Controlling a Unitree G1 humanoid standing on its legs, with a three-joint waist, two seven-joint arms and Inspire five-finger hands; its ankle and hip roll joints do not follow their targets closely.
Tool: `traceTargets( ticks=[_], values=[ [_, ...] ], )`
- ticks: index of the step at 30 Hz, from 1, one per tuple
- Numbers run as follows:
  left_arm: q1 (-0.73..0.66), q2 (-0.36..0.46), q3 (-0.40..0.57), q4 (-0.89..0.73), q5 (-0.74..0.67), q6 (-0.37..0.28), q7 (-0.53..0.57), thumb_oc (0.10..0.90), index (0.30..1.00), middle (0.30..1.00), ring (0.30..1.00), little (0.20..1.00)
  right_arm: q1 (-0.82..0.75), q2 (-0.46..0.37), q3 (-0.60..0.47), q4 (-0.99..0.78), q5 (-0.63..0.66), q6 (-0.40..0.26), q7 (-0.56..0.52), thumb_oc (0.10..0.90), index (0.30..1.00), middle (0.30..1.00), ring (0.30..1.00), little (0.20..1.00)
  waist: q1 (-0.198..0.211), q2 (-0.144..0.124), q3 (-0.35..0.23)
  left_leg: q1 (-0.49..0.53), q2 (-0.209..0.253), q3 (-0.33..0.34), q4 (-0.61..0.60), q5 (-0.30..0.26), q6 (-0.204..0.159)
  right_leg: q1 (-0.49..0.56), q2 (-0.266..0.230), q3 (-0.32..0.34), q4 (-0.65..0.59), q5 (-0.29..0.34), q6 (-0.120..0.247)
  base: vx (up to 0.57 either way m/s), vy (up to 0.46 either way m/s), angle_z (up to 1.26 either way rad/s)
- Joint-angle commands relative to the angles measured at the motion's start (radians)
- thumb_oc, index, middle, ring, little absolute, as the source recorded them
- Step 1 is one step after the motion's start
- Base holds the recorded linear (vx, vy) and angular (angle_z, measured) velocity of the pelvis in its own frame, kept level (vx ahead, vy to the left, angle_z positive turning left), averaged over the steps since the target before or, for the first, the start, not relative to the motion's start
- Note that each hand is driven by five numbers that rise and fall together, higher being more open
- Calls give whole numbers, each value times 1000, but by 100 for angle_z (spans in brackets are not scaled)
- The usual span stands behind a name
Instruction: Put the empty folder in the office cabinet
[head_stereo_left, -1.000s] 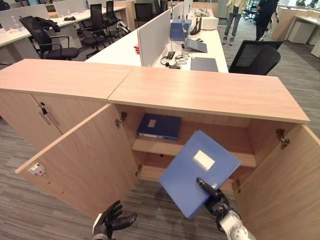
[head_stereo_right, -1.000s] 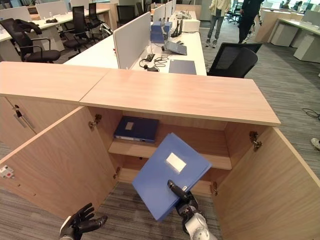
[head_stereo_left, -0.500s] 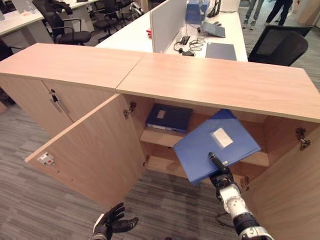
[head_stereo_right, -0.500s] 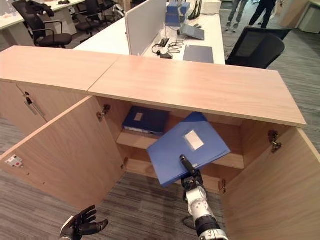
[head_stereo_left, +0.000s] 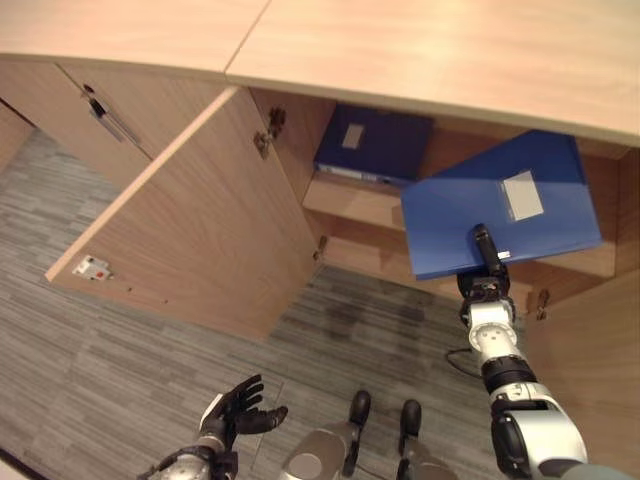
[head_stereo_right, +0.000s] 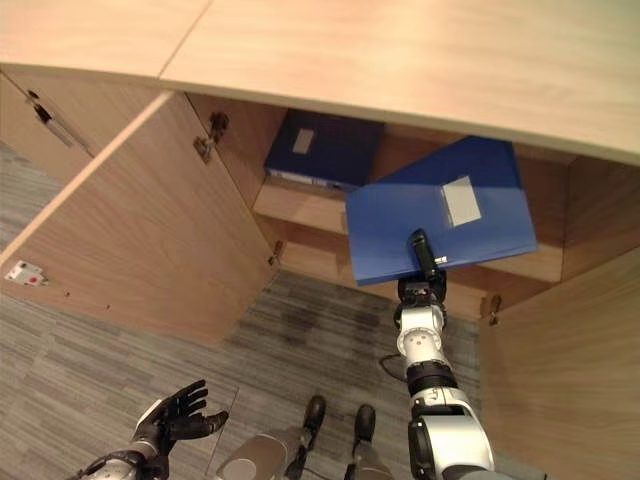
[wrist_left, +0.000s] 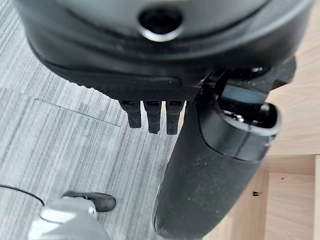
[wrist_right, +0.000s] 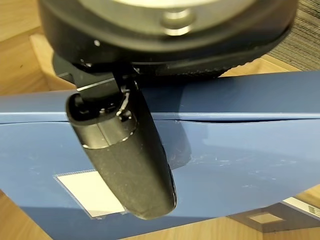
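A blue folder (head_stereo_left: 450, 215) with a white label lies tilted, its far part over the right side of the shelf (head_stereo_left: 352, 200) inside the open office cabinet (head_stereo_left: 430, 50). My right hand (head_stereo_left: 486, 288) holds the folder's near edge from outside the cabinet. Its thumb (wrist_right: 125, 155) lies on top of the blue cover (wrist_right: 240, 150) and the fingers are hidden beneath. My left hand (head_stereo_left: 238, 408) hangs low over the carpet at the lower left, fingers (wrist_left: 152, 117) spread and holding nothing.
A darker blue folder (head_stereo_left: 375, 145) lies flat on the left part of the same shelf. The left door (head_stereo_left: 190, 220) stands swung out wide, and the right door (head_stereo_left: 590, 350) is open beside my right arm. Grey carpet (head_stereo_left: 120, 330) lies below.
The camera has tipped down and come closer. My right arm has stretched forward and carried the blue folder from in front of the cabinet in over the shelf. The left hand stays low.
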Motion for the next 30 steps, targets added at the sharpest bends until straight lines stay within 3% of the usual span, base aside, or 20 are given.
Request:
traceTargets(
  ticks=[1,2,6,8,13,21,23,30],
  values=[
    [25,123,32,-95,9,-83,38,800,900,900,900,900,-138,-28,-23,-147,0,-86,77,400,300,300,300,300,5,-8,-7,2,-45,-65,96,-163,11,5,-101,-97,138,-71,51,123,-8,-21],
    [25,121,34,-100,6,-87,39,800,900,900,900,900,-148,-28,-29,-153,10,-92,82,400,300,300,300,300,2,-6,-4,18,-46,-74,90,-177,10,-11,-92,-92,122,-75,56,15,-28,-29],
    [12,102,25,-88,17,-96,28,800,900,900,900,900,-179,-39,-78,-206,71,-145,122,400,300,300,300,300,-24,-2,37,69,-56,-87,83,-189,-5,-112,-69,-106,2,16,71,132,-71,-11],
    [-1,101,21,-75,26,-103,29,800,900,900,900,900,-180,-57,-92,-211,92,-175,124,400,300,300,300,300,-27,-16,42,74,-73,-91,106,-213,-11,-84,-78,-124,-53,46,69,216,-124,35],
    [-4,100,6,-72,9,-104,27,800,900,900,900,900,-189,-95,-100,-240,96,-217,121,400,300,300,300,300,-26,-5,34,53,-41,-114,130,-239,-22,-83,-52,-144,-38,31,46,118,-163,28],
    [-39,118,-44,-75,-31,-118,26,800,900,900,900,900,-277,-152,-132,-264,119,-273,129,400,300,300,300,300,-49,22,8,83,-2,-157,-12,-173,-48,-98,-24,-142,-33,-12,23,106,-117,12],
    [-44,120,-50,-72,-31,-120,28,800,900,900,900,900,-286,-164,-129,-254,127,-276,128,400,300,300,300,300,-51,27,5,93,3,-160,-32,-165,-50,-100,-20,-141,-30,-18,21,90,-59,2],
    [-39,135,-67,-68,-58,-127,41,800,900,900,900,900,-418,-334,-76,-113,108,-232,73,400,300,300,300,300,-51,53,-7,126,30,-176,-129,-122,-66,-114,0,-145,-12,-61,6,68,-78,4]
  ],
)
